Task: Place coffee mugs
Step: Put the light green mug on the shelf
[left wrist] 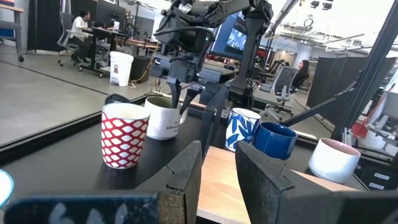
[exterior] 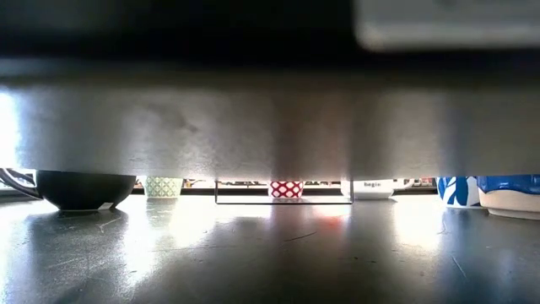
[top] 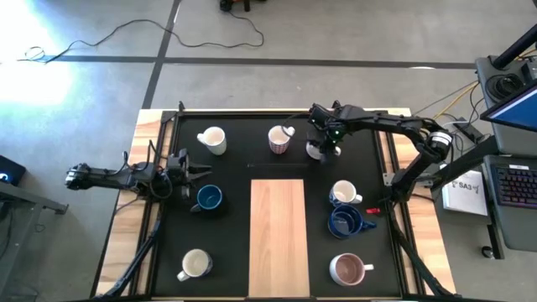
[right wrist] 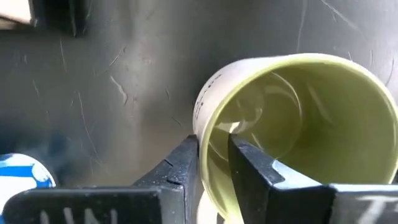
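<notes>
Several coffee mugs stand upright on the black mat (top: pixel 235 252). My right gripper (right wrist: pixel 214 163) is open over a white mug with an olive-green inside (right wrist: pixel 292 124), at the far middle of the mat (top: pixel 319 151). One finger stands inside its rim, the other outside. A pink-patterned mug (top: pixel 280 139) and a white mug (top: pixel 212 139) stand to its left. At the left edge my left gripper (top: pixel 191 172) waits open and level with nothing between its fingers, beside a dark blue mug (top: pixel 209 198). My right gripper comes from above, pointing steeply down, and straddles the olive-inside mug's rim (right wrist: pixel 208 134) on the side away from the mug's middle. I cannot tell whether either finger touches the wall. The mug stands upright on its base on the mat.
A light wooden board (top: pixel 278 236) lies in the near middle of the mat. On the right stand a white-and-blue mug (top: pixel 344 194), a dark blue mug (top: pixel 344 221) and a white mug with a maroon inside (top: pixel 346 268). A cream mug (top: pixel 195 264) stands at the near left.
</notes>
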Action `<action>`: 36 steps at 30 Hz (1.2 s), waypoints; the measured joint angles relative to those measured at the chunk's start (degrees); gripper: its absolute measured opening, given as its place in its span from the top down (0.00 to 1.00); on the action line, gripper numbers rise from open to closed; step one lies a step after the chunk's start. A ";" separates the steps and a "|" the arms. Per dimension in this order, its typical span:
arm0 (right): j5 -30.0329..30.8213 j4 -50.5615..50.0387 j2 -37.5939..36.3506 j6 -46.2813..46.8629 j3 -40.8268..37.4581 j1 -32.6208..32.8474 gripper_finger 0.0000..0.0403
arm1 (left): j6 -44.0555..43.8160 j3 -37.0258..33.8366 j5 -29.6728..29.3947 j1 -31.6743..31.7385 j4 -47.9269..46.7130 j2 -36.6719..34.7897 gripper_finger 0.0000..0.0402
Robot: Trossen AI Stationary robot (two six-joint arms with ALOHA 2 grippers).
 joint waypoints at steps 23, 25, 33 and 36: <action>-4.67 4.73 0.59 37.92 0.00 0.39 0.82 | 0.00 -0.01 0.00 0.01 0.00 0.02 0.80; -4.56 5.27 1.75 37.92 0.00 0.47 0.83 | 0.00 0.01 0.00 -0.01 0.00 0.02 0.80; -4.51 6.30 6.07 37.56 0.02 0.46 0.91 | 0.00 0.01 0.00 0.01 0.00 0.00 0.80; -4.00 5.99 5.99 37.18 0.17 0.48 0.96 | 0.00 -0.01 0.00 -0.01 0.00 0.02 0.80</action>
